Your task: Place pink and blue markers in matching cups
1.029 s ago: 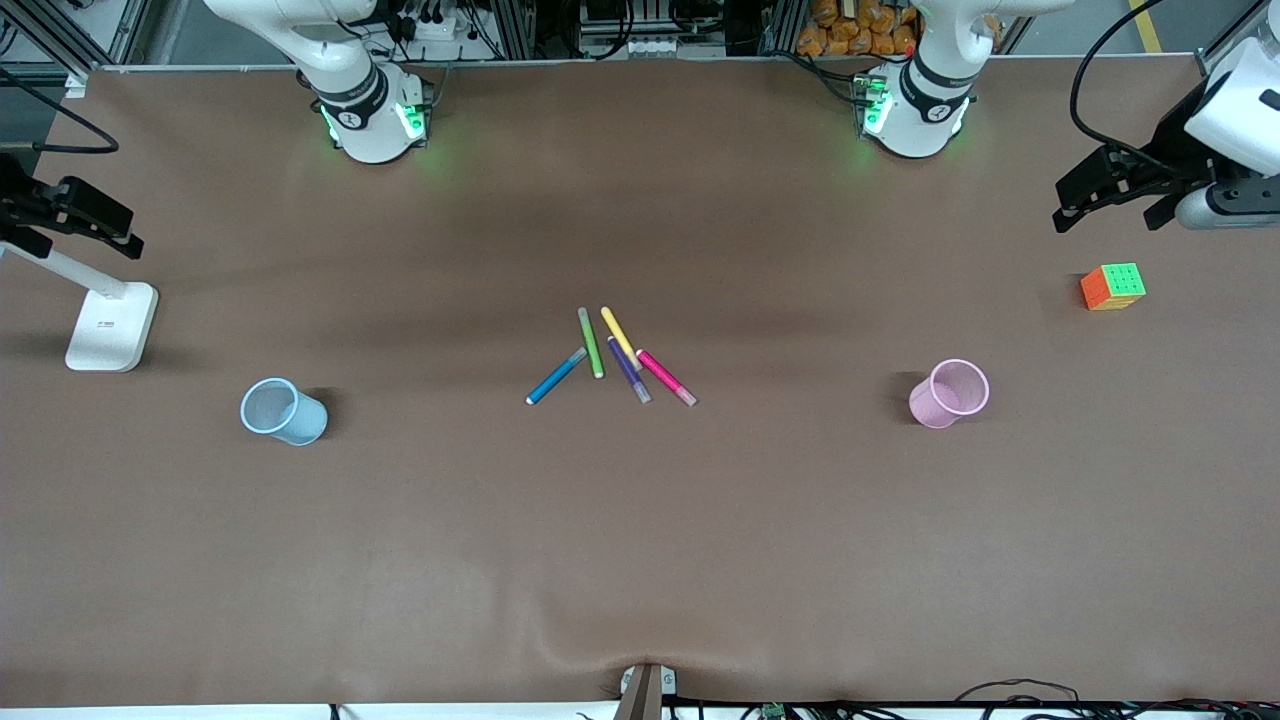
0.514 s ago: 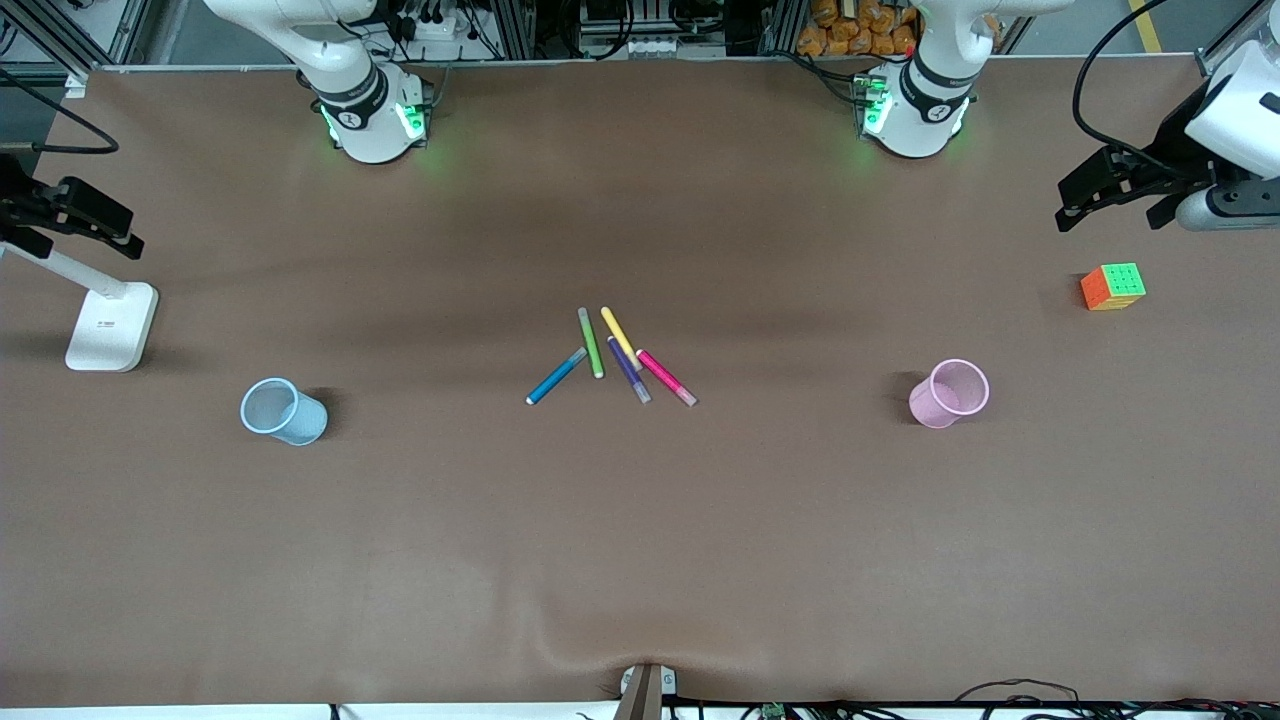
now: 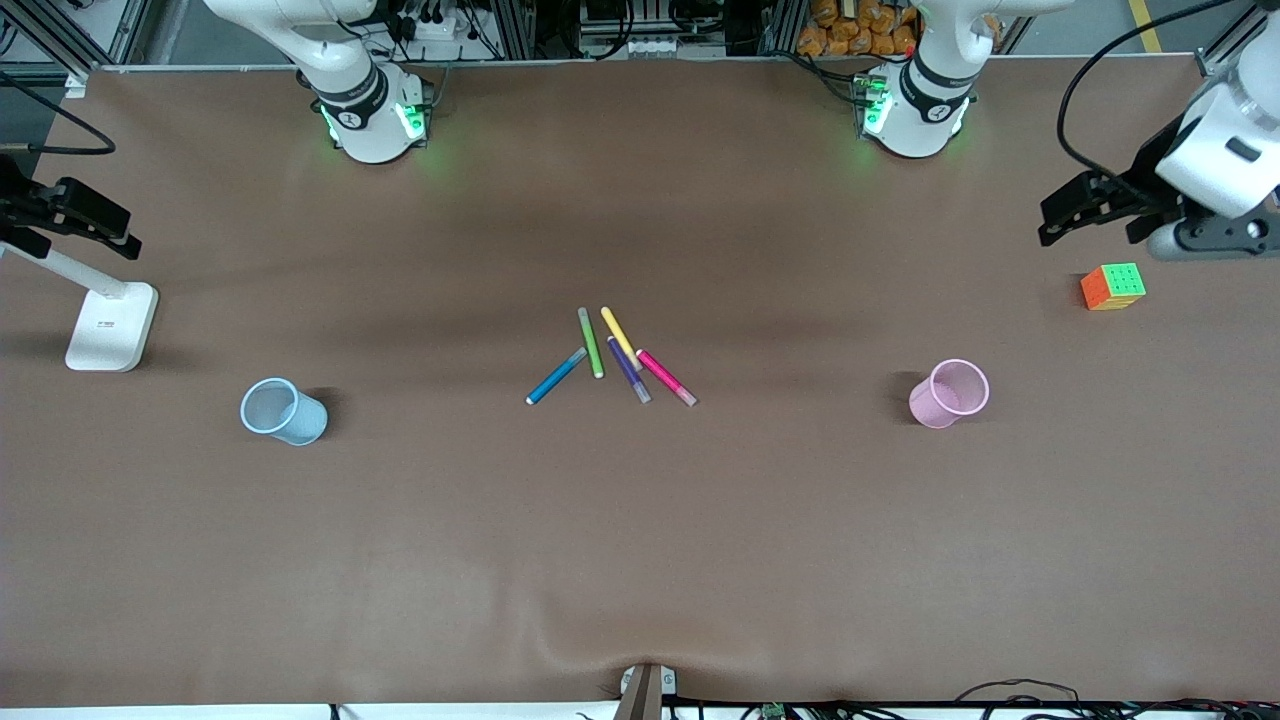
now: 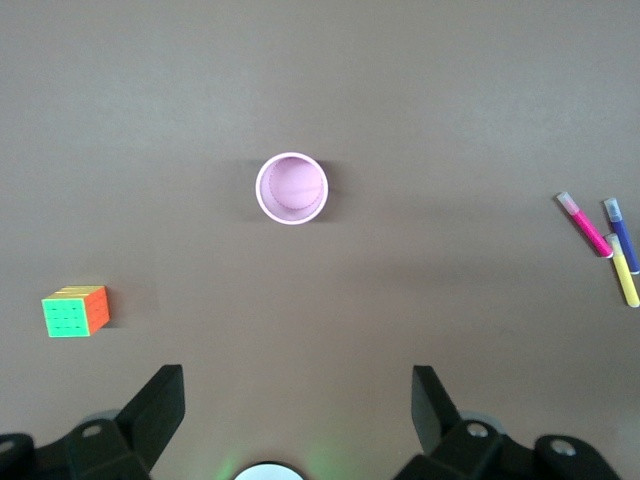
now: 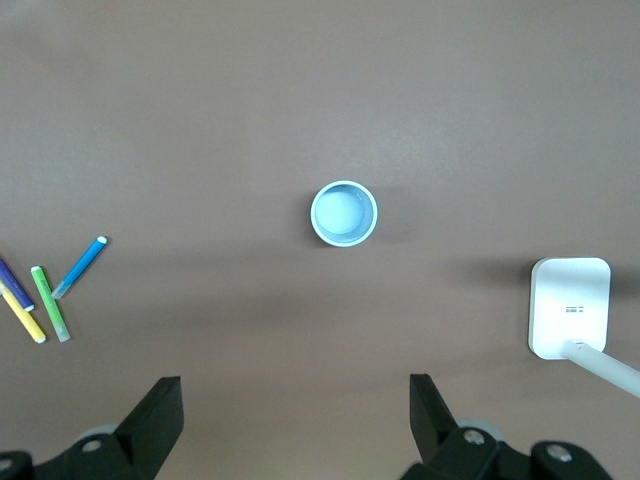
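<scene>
From the front, the pink marker and blue marker lie mid-table between the blue cup and pink cup, well apart from the left gripper and right gripper. Left wrist: fingers spread, empty, over bare table near the pink cup. Right wrist: fingers spread, empty, near the blue cup.

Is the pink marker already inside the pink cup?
No, the pink marker lies on the table among the other pens, apart from the empty pink cup.
</scene>
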`<state>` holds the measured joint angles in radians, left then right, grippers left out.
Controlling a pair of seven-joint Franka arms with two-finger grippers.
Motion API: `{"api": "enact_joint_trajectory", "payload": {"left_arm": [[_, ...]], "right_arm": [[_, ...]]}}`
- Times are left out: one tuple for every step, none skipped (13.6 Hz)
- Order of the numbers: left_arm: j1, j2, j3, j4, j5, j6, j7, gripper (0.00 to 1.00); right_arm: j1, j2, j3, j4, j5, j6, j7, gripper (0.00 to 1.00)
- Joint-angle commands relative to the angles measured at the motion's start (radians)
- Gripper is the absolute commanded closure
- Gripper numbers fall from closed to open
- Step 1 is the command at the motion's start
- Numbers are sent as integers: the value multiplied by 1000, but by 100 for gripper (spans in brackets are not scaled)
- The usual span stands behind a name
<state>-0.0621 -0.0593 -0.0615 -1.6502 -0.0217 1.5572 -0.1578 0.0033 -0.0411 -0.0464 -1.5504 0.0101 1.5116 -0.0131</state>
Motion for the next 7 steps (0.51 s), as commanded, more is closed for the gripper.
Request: {"api": "enact_joint_trajectory", "payload": {"left_arm": [[-10,45,-7,10,-17,26,-67,0],[-22,68,-20,10,-17,44,-115,0],[-33,94,-38,12,-17,61,-158,0],[-36,116,-53,9,-14,75,-202,0],[-36,134,-76,9,-12,92,-236,0],[-36,154,-93,10,-12,106,-279,0],[-38,174,-113,12,-12,122,-320,0]], "right_arm": [[-13,14,5,24,18,-13,-7,0],[-14,14,5,24,19,-13,-7,0],[-14,14,5,24,19,-13,-7,0],[-14,14,5,24,19,-14,-7,0],[-14,14,5,24,19,-14,-7,0],[-14,14,5,24,19,-14,-7,0],[-14,14,5,24,19,-14,-7,0]]}}
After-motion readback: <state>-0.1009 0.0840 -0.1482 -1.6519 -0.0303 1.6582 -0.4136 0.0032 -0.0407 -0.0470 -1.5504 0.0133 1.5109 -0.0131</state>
